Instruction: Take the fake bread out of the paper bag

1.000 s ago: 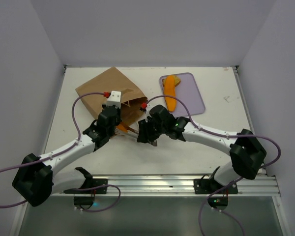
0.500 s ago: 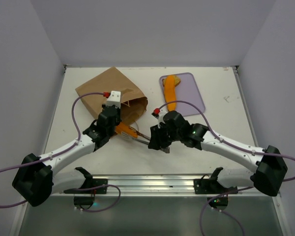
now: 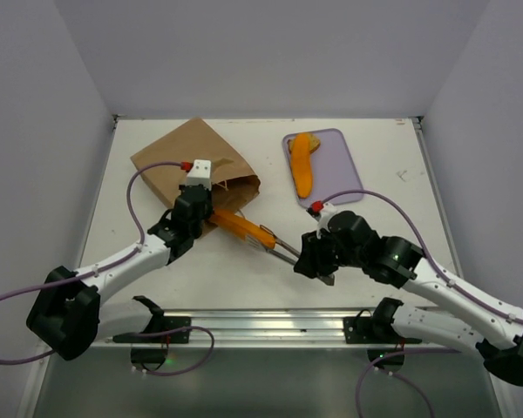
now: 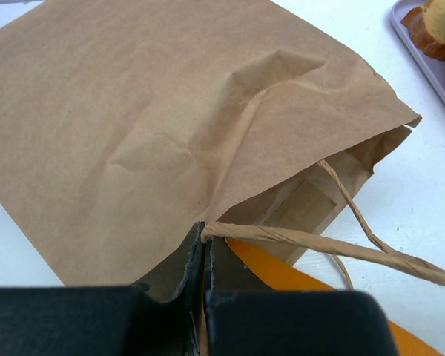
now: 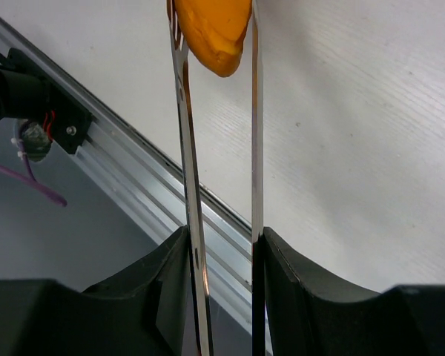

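Observation:
The brown paper bag (image 3: pixel 187 161) lies on its side at the back left, mouth facing right. My left gripper (image 3: pixel 204 207) is shut on the upper edge of the bag's mouth, which the left wrist view (image 4: pixel 204 243) shows from close up beside a string handle (image 4: pixel 319 248). My right gripper (image 3: pixel 305 259) is shut on thin metal tongs (image 3: pixel 283 251). The tongs clamp a long orange baguette (image 3: pixel 240 228), which lies partly out of the mouth. In the right wrist view the tongs (image 5: pixel 187 148) run between my fingers and pinch the bread's end (image 5: pixel 211 26). Anything else inside the bag is hidden.
A lavender tray (image 3: pixel 344 170) at the back right holds other orange bread pieces (image 3: pixel 302 164). The tray's corner (image 4: pixel 430 59) shows in the left wrist view. The metal rail (image 3: pixel 270 320) runs along the table's near edge, close behind my right gripper.
My right arm has pulled back toward the near right with the tongs, drawing the baguette out of the bag's mouth. The left gripper has stayed on the bag.

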Tool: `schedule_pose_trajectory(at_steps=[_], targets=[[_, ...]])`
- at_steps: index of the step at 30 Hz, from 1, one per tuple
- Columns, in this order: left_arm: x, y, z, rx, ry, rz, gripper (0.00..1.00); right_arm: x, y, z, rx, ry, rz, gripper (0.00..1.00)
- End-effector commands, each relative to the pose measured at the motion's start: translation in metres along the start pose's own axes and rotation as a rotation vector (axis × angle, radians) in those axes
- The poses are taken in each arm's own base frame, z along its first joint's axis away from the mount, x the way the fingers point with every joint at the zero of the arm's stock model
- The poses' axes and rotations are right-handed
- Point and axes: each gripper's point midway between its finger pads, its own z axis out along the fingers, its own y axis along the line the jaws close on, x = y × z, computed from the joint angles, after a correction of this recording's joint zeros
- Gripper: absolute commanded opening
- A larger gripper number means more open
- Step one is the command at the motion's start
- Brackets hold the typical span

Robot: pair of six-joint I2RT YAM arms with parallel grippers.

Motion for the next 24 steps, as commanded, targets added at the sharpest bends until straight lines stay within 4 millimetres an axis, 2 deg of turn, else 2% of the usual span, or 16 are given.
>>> schedule_pose_trajectory(at_steps=[1, 10, 17, 24], targets=[[-0.011, 0.001, 0.005, -0.018, -0.01, -0.043, 0.0, -0.006, -0.007, -0.025, 0.058, -0.05, 0.026, 0.0], [-0.01, 0.002, 0.004, -0.025, -0.007, -0.044, 0.0, -0.02, -0.008, -0.066, 0.102, -0.113, 0.027, 0.0], [-0.008, -0.002, 0.006, -0.008, 0.003, -0.042, 0.0, -0.029, -0.001, -0.103, 0.098, -0.159, 0.041, 0.0], [-0.008, -0.003, 0.007, -0.002, 0.008, -0.042, 0.0, -0.037, -0.005, -0.133, 0.137, -0.211, 0.05, 0.0]])
